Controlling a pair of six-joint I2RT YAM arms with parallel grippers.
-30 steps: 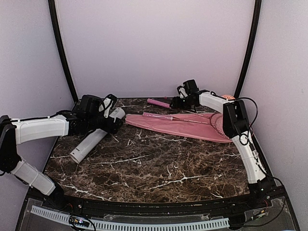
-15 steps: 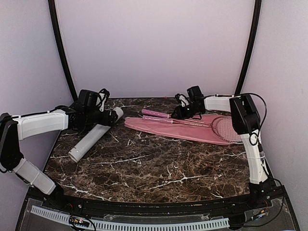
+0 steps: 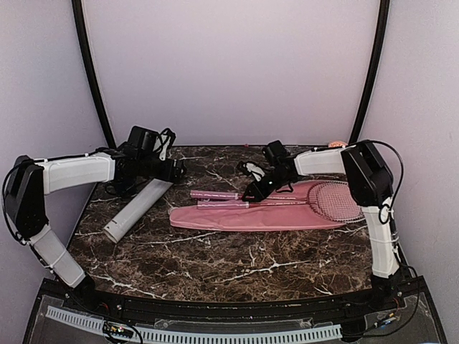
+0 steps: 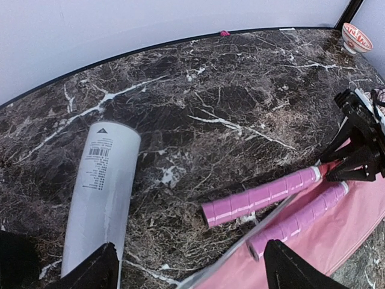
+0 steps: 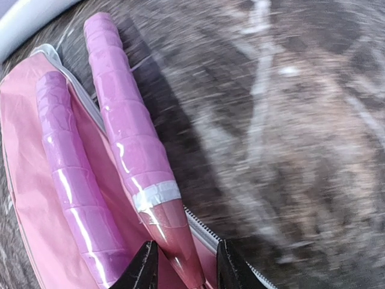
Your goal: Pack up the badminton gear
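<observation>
Two pink-handled rackets (image 3: 215, 195) lie side by side, with their handles (image 4: 261, 195) ending short of the pink cover's left end. Their heads (image 3: 337, 201) rest on the cover's right part. My right gripper (image 5: 186, 268) is shut on the tapered neck of the far racket (image 5: 126, 120), just below its handle. The second handle (image 5: 72, 180) lies beside it on the cover (image 5: 24, 150). The pale grey tube (image 3: 136, 208) lies slanted at the left. My left gripper (image 4: 192, 277) hovers open between the tube (image 4: 102, 192) and the handles, holding nothing.
A small orange-patterned bowl (image 4: 356, 37) stands at the back right corner. A tiny pink bit (image 4: 224, 33) lies at the table's back edge. White walls close the table off at the back and both sides.
My right gripper closed on the far racket and pulled the rackets and cover leftward and toward the near side. My left gripper shifted slightly toward the back.
</observation>
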